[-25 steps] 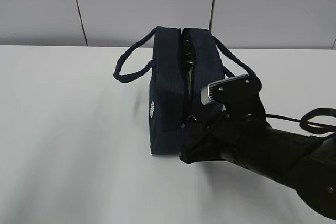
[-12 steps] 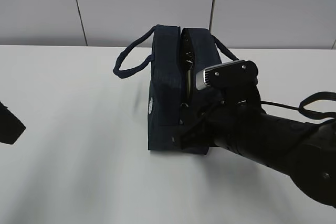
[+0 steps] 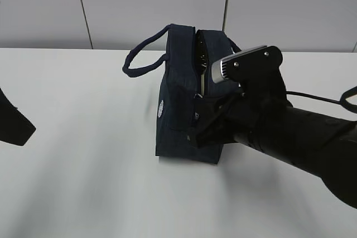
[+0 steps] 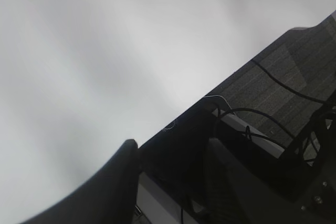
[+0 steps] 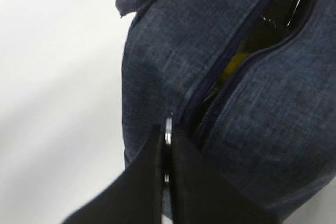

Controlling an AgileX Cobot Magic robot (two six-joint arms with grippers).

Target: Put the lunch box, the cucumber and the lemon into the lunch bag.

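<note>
On the tabletop [image 3: 83,137] our lunch bag [image 3: 181,115] stands upright, and the right tool [image 5: 167,153] is clenched on the silver ring pull [image 5: 168,129] at its near end, zipper gaping, something yellow (lemon [image 5: 233,66], we'd guess) inside. Our left tool [image 4: 168,174] hangs released, off the tabletop's edge. Nothing steadies the bag, so we reckon a hard tug could drag or tip it, or the ring could slip free.

No text can be read; the lunch bag [image 3: 178,115] bears an illegible pale emblem.
</note>
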